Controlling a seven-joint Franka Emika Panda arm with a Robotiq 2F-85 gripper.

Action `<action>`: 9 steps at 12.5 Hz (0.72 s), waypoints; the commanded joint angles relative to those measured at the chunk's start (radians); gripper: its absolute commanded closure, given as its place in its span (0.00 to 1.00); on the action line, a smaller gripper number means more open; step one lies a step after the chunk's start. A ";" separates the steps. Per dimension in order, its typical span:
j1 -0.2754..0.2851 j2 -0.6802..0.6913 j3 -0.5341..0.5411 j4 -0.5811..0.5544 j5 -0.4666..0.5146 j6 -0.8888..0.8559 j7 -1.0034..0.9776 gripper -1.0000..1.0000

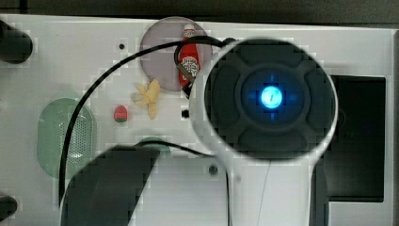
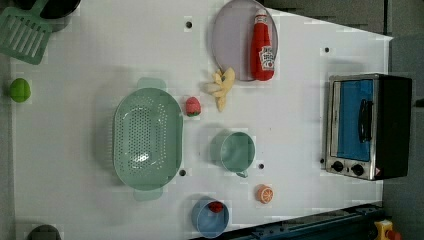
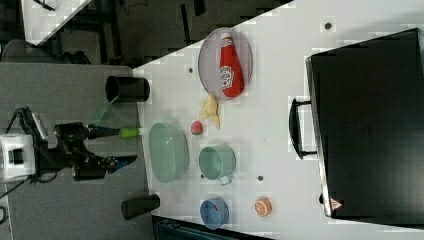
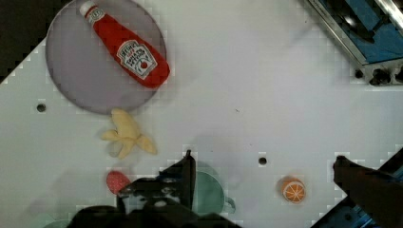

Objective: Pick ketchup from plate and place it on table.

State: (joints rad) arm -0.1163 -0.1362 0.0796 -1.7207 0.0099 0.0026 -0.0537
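The ketchup (image 3: pixel 229 68) lay flat on the plate (image 3: pixel 210 70). Beside that plate's rim sat 1 peeled banana (image 3: pixel 210 111) and 1 strawberry (image 3: pixel 196 128).

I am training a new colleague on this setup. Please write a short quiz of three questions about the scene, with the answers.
1. True or false: the ketchup lies on its side on the plate.
2. In the left view, which fruit touches the plate's rim: A the peeled banana, B the strawberry, C the orange slice?
3. Fill in: the gripper is ____ and holds nothing.

Key: 1 true; 2 A; 3 open.
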 commanded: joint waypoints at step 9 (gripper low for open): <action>0.028 0.377 0.046 -0.029 0.005 0.324 -0.342 0.00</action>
State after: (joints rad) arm -0.1005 0.2690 0.1186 -1.7627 0.0149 0.2961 -0.2778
